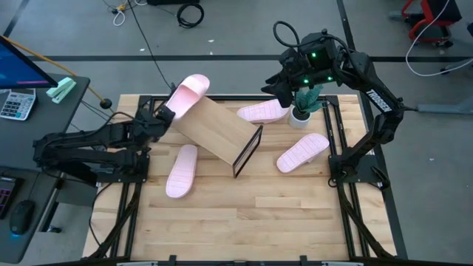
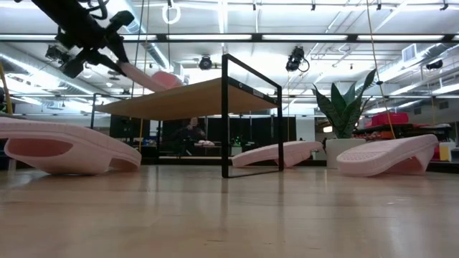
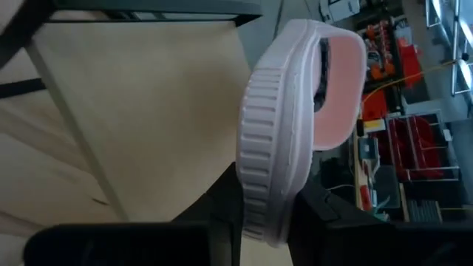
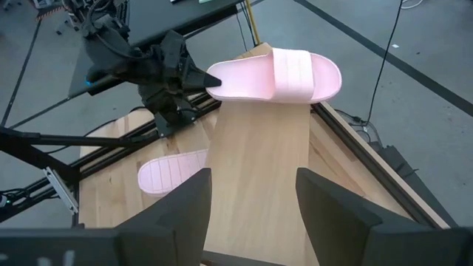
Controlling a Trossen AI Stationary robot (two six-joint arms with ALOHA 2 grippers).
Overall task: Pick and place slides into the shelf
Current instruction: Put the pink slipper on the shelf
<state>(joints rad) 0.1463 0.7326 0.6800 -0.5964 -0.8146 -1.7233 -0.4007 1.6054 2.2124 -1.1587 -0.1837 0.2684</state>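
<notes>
My left gripper (image 1: 164,113) is shut on one pale pink slide (image 1: 189,91) over the far left end of the shelf (image 1: 219,131), a light plank top with black wire end frames (image 1: 247,151). In the low view this slide (image 2: 149,77) hovers at the plank top (image 2: 193,97); whether they touch I cannot tell. Three more slides lie sole-up on the table: one left of the shelf (image 1: 182,170), one far right of it (image 1: 262,112), one right of it (image 1: 303,151). My right gripper (image 4: 251,199) is open, raised at the far right, touching nothing. My left gripper pinches the slide's heel end (image 3: 267,210) between its two fingers, one on the underside of the sole and one on the footbed. It comes level from the table's left, along the slide's length. The slide (image 4: 273,77) is lifted off the table, roughly level, strap up.
A potted plant in a white pot (image 1: 301,111) stands at the far right between two slides, below my right arm. The slatted wooden tabletop (image 1: 244,222) has free room along its near half. A desk with a calculator (image 1: 16,103) stands off the table's left.
</notes>
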